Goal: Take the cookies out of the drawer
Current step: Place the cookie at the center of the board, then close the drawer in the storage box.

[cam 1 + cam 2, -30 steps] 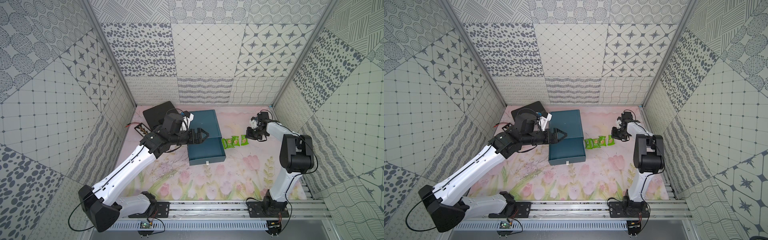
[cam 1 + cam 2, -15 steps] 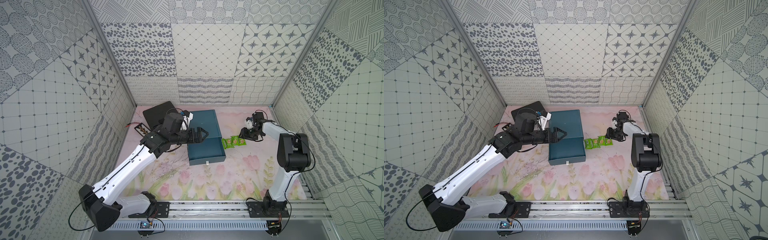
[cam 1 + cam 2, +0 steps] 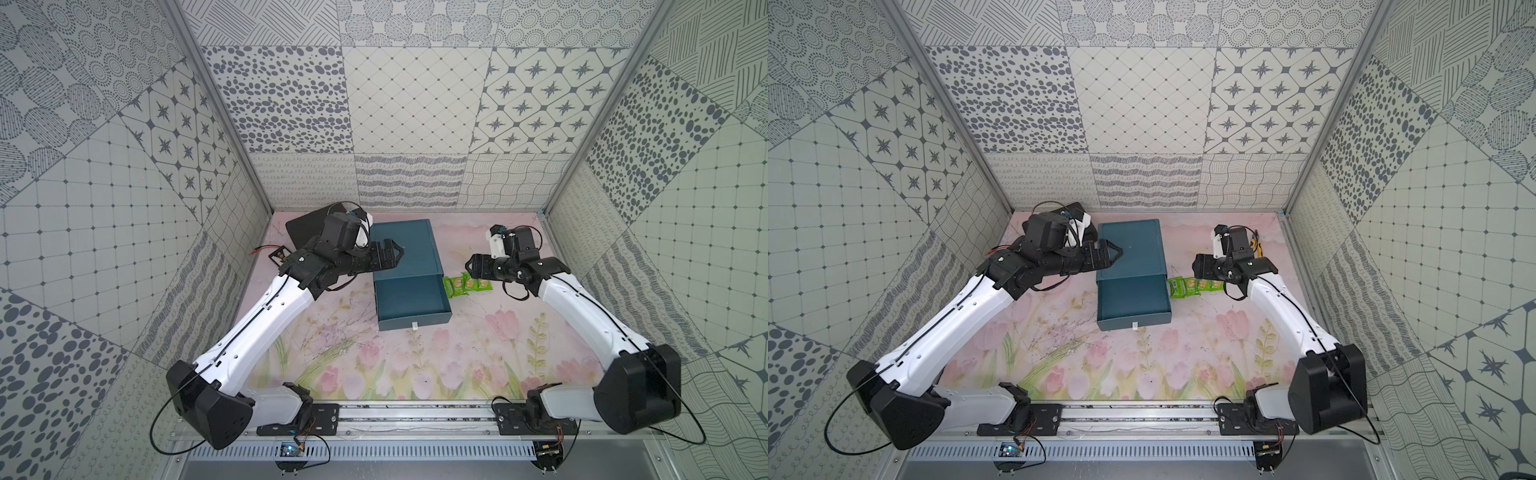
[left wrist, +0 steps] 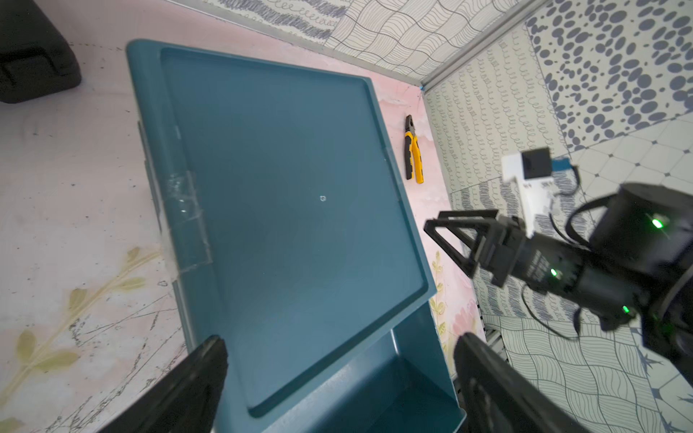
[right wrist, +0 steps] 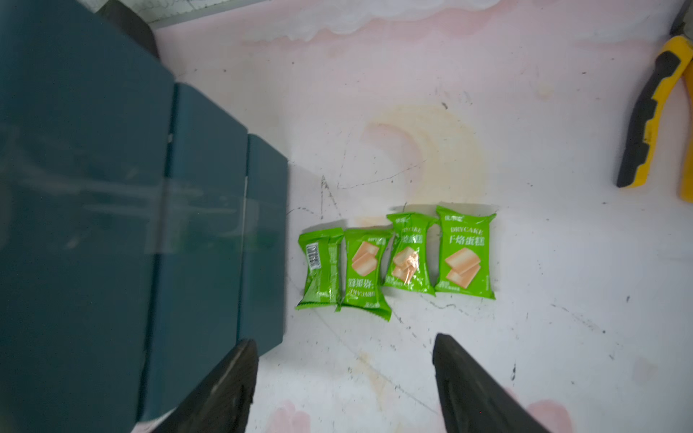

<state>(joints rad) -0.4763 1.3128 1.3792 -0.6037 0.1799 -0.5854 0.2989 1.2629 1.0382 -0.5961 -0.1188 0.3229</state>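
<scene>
Right wrist view shows four green cookie packets point(image 5: 397, 258) lying side by side in a row on the pink table point(image 5: 525, 300), just beside the side of the blue drawer point(image 5: 262, 232). The right gripper point(image 5: 343, 341) hangs near them with its two fingers wide apart and nothing between them. In both top views the drawer point(image 3: 411, 299) sits pulled out near the middle of the frame, and it looks empty inside, so I think the job is still to be done. The left gripper point(image 4: 339, 339) is also spread wide and holds nothing; it hangs over the flat top of the blue box point(image 4: 285, 187) that the drawer slides into. Yellow pliers point(image 5: 648, 123) lie well apart from the packets. Things could go wrong if the right arm swings low, because its fingers may push the light, slippery packets out of their row or against the drawer. The left gripper could bump the box and shake it if it drops down.
</scene>
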